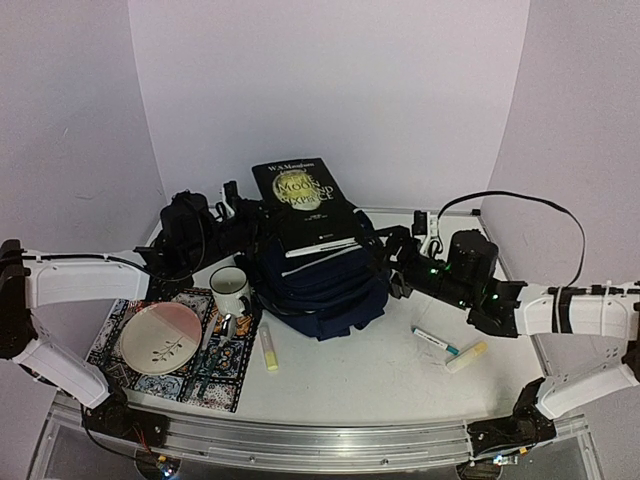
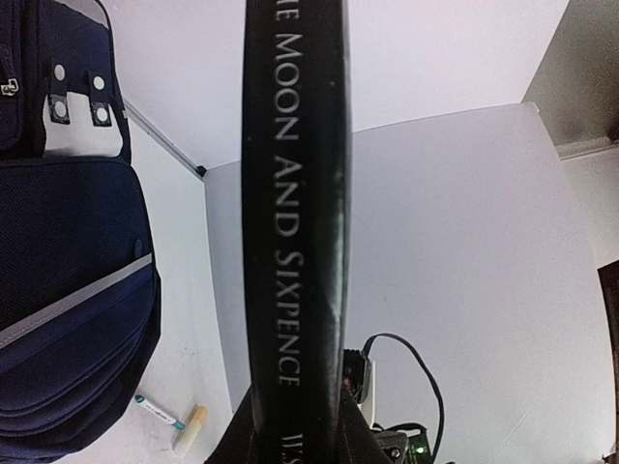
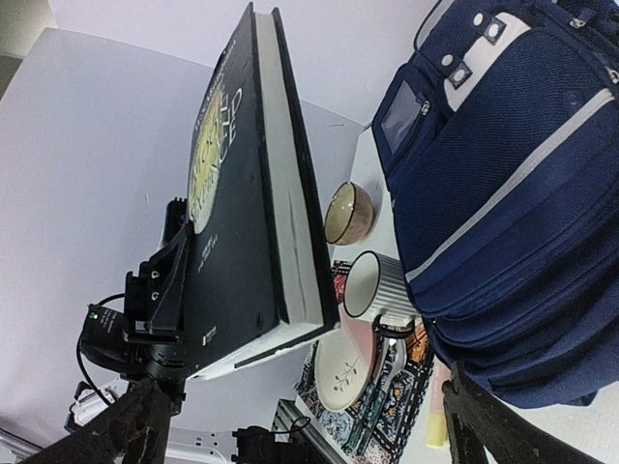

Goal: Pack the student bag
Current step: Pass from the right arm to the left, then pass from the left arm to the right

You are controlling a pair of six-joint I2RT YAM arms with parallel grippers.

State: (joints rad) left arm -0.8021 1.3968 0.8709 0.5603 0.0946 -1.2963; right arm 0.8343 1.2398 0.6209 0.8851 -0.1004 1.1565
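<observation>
The student bag (image 1: 322, 288) is a dark navy backpack with white stripe trim, lying mid-table. It also fills the right of the right wrist view (image 3: 503, 193) and the left of the left wrist view (image 2: 68, 290). A black book (image 1: 300, 195), "The Moon and Sixpence", stands upright in the air over the bag's far end. My left gripper (image 1: 245, 208) is shut on its spine (image 2: 295, 242), seen from the right wrist as well (image 3: 160, 290). To the right of the bag my right gripper (image 1: 400, 258) is open wide, its fingers (image 3: 126, 425) holding nothing, and the book (image 3: 242, 193) hangs ahead of it.
A patterned placemat (image 1: 225, 385) at front left carries a pink-and-cream plate (image 1: 158, 338) and a spoon. A ribbed mug (image 1: 229, 287) stands beside the bag. A yellow highlighter (image 1: 269, 350) lies in front of the bag. A pen (image 1: 436, 341) and a marker (image 1: 465, 356) lie at the right. A brown bowl (image 3: 348, 213) sits beyond the mug.
</observation>
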